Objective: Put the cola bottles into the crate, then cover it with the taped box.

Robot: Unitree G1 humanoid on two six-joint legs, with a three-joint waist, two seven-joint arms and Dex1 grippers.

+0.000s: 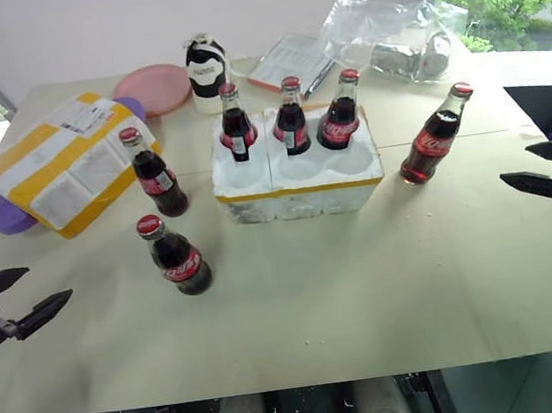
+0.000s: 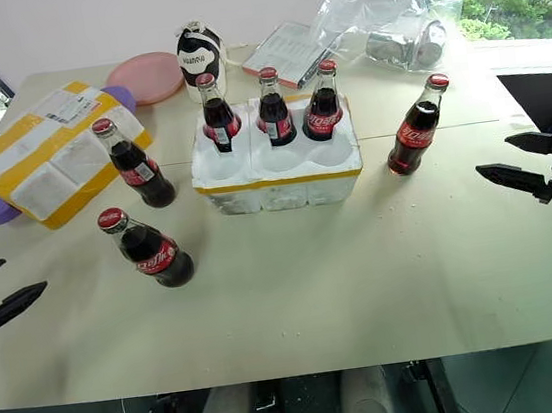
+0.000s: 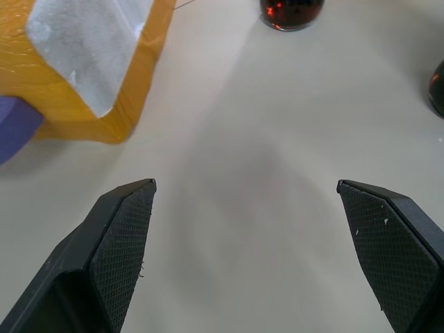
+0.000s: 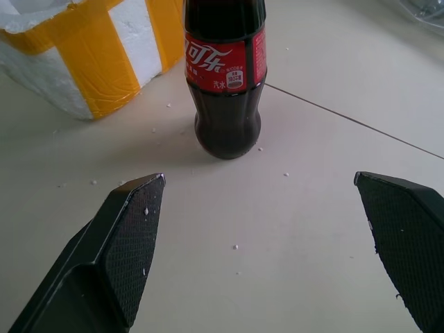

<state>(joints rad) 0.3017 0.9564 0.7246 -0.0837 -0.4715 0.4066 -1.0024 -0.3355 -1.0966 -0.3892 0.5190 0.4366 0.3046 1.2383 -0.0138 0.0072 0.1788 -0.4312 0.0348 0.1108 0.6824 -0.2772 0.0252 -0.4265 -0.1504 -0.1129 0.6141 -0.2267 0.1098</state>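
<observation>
three cola bottles [image 1: 290, 116] stand in the back wells of the crate [image 1: 298, 179], mid-table; three wait outside, two toward the left edge, one right. taped box [image 1: 69, 163] sits at the far-left corner. both the left gripper [image 1: 21, 301] and right gripper [image 1: 544, 174] hover wide open, empty. loading looks half done; next, i'd guess, the left closes on a bottle.

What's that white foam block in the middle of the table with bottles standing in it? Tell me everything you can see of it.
The crate is a low white block that looks like styrofoam, with a yellow tape strip along its upper front edge and crumbly, chipped sides. Its top has six round wells in two rows. The back row holds three upright cola bottles; the three front wells are empty. It sits flat near the middle of the table, with no pincer touching it. White crumbs lie scattered on the tabletop nearby.
</observation>
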